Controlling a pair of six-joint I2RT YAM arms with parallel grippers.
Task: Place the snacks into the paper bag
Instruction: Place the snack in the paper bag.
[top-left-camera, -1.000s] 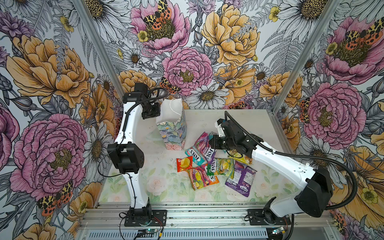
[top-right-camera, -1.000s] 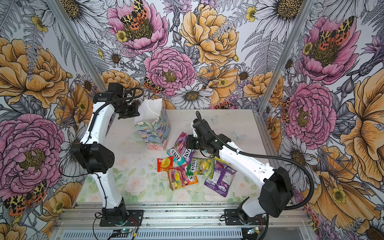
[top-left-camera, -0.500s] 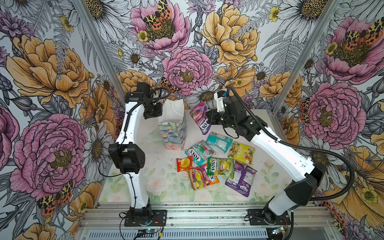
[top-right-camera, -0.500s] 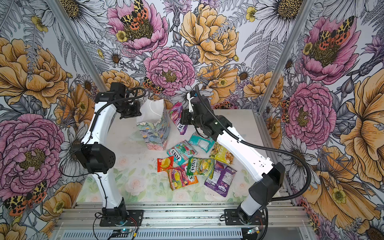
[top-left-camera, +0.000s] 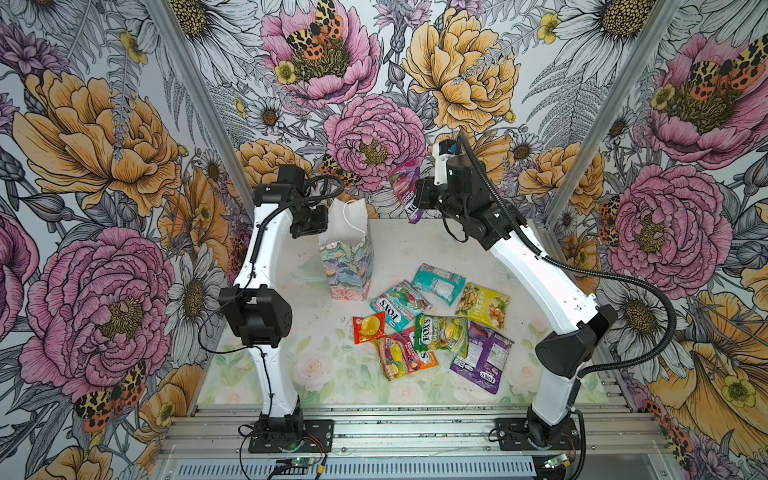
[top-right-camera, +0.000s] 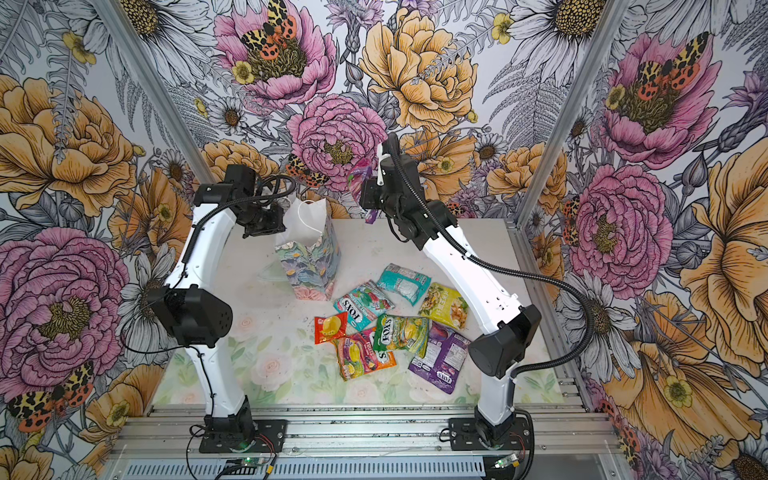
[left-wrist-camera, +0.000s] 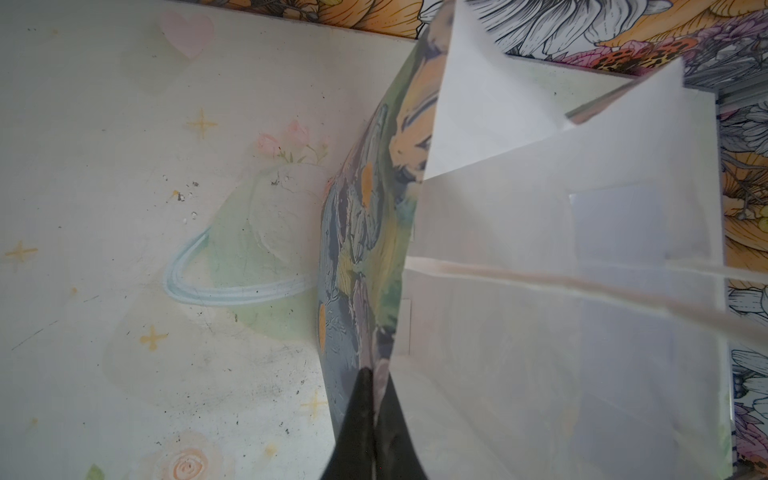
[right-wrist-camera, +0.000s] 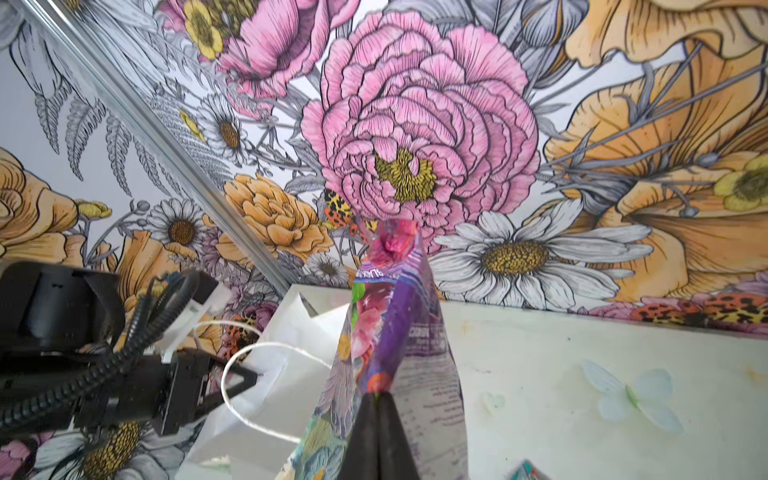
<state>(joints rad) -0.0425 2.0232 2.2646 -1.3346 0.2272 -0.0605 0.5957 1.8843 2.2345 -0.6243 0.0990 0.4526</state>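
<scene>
Paper bag (left-wrist-camera: 498, 232) rim pinched, left wrist view, loose snacks (top-left-camera: 440, 334), top views

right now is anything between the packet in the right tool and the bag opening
Nothing solid: the purple packet hangs in open air beside the bag, pinched in the right tool. Only a thin cord handle loops across the mouth, whose rim the left tool pinches.
</scene>
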